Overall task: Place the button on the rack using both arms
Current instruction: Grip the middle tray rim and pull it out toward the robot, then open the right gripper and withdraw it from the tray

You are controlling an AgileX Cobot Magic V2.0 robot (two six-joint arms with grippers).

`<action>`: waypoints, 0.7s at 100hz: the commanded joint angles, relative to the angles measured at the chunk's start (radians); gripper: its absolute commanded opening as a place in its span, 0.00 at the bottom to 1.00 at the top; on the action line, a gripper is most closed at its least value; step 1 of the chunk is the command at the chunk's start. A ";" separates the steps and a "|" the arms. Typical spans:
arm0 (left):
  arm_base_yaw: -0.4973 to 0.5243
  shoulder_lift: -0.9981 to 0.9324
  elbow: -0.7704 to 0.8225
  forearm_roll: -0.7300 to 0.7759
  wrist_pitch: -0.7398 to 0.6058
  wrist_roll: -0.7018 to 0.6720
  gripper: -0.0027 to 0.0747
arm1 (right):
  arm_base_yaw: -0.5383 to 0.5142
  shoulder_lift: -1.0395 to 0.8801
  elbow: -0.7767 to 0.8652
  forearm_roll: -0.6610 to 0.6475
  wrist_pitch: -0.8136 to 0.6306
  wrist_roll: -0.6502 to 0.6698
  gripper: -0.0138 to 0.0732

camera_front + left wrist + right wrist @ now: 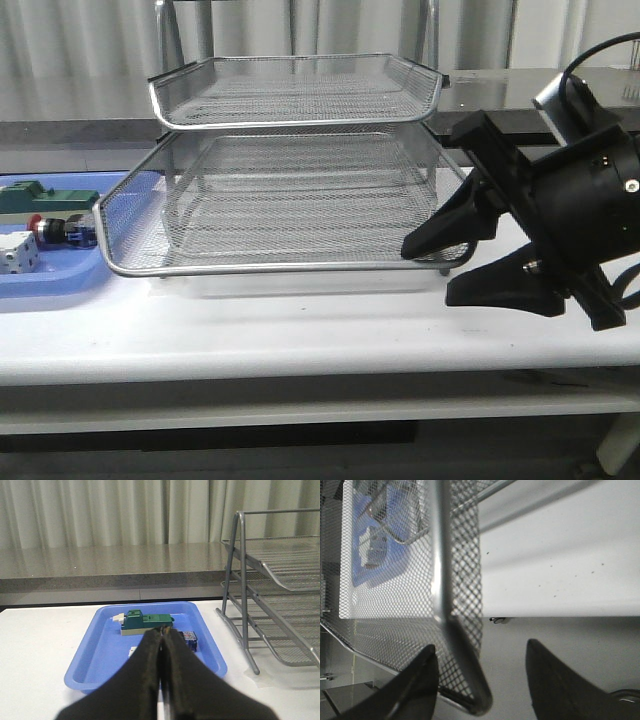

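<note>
At the far left of the table (pixel 300 330), the button (pixel 60 231) lies on its side in the flat blue tray (pixel 60 285), its red cap toward the left and its blue block toward the right, so its long axis runs roughly left to right in the front view. A green-and-white block (pixel 45 194) sits just beyond it and a white cube-like part (pixel 18 253) just nearer. The rack (pixel 300 160) stands in the middle of the table, just right of the tray, with a lower shelf pulled out toward the near side. The right gripper (pixel 435 270) is at that shelf's near right corner with its jaws spread wide; in the right wrist view the shelf's rim passes between the two fingers (pixel 415 685), though I cannot tell whether either one touches the wire. The left gripper (pixel 162 632) does not show in the front view; its wrist camera looks over the tray from the near side, jaws pressed together and holding nothing, with the blue end of the button peeking out just right of the fingertips and a little beyond them. The left arm is clearly the nearer one to the button, which lies just ahead of it and slightly right, well apart from the right gripper. A pick would likely call for those jaws to part first and close across the button's short width.
</note>
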 commanded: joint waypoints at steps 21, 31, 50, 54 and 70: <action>0.001 -0.032 0.055 -0.002 -0.082 -0.009 0.01 | 0.001 -0.132 -0.013 0.078 0.026 -0.022 0.68; 0.001 -0.032 0.055 -0.002 -0.082 -0.009 0.01 | 0.001 -0.170 -0.013 0.054 0.006 -0.015 0.68; 0.001 -0.032 0.055 -0.002 -0.082 -0.009 0.01 | 0.001 -0.229 -0.013 -0.115 -0.034 0.112 0.68; 0.001 -0.032 0.055 -0.002 -0.082 -0.009 0.01 | 0.001 -0.239 -0.013 -0.164 -0.039 0.142 0.68; 0.001 -0.032 0.055 -0.002 -0.082 -0.009 0.01 | 0.001 -0.306 -0.013 -0.347 -0.091 0.258 0.68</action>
